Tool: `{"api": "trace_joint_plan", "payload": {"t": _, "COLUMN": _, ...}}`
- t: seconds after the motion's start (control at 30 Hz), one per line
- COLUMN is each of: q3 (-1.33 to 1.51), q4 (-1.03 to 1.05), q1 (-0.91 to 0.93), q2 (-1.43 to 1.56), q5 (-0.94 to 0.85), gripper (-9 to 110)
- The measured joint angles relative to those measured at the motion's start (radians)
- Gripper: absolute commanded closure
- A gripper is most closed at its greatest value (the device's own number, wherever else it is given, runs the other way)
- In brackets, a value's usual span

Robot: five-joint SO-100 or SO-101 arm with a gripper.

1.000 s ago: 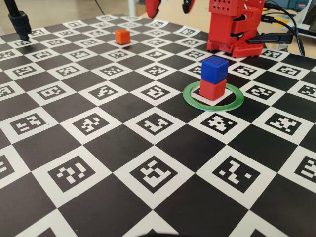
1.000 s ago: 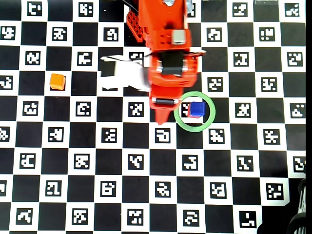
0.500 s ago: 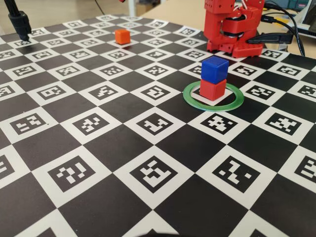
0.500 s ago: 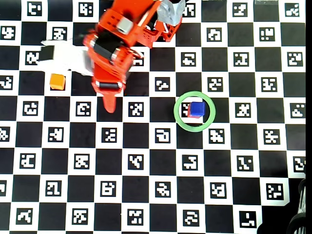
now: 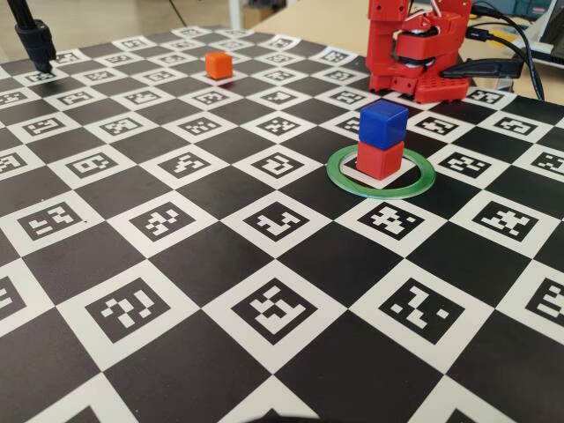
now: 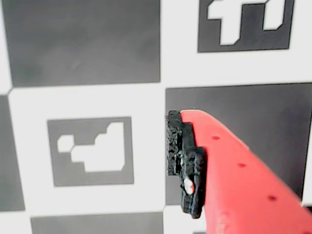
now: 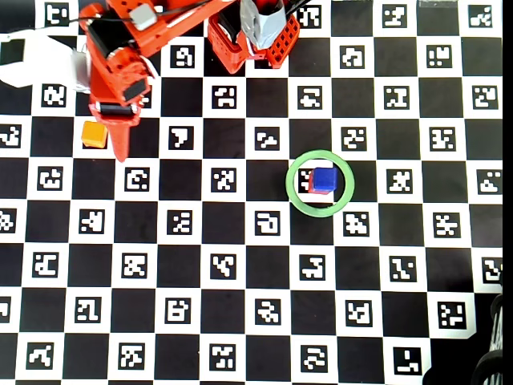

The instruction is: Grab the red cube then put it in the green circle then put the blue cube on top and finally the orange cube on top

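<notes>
Blue over red: the small deep-blue plastic cube (image 5: pixel 383 122) sits squarely on the small matte red plastic cube (image 5: pixel 381 159), and that stack stands inside the thin flat green ring (image 5: pixel 421 183), exactly as it did half a second ago. The small bright-orange plastic cube (image 7: pixel 94 134) has not moved either; it rests alone on a white marker square of the black-and-white checkered board (image 7: pixel 256 265), well apart from the ring. What has changed is the red robot arm (image 7: pixel 120 56): in the overhead view it has swung further left, and its gripper (image 7: pixel 120 148) now hangs just beside the orange cube, on that cube's right. The wrist view shows one red finger (image 6: pixel 234 170) with a black pad over the board, holding nothing; how wide the jaws stand I cannot tell.
</notes>
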Motion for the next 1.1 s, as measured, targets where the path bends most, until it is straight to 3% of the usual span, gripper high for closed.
{"api": "trace_joint_plan", "payload": {"t": 1.1, "q3": -0.098, "q4": -0.278, "q1": 0.081, "q2": -0.416, "q5": -0.075, "gripper": 53}}
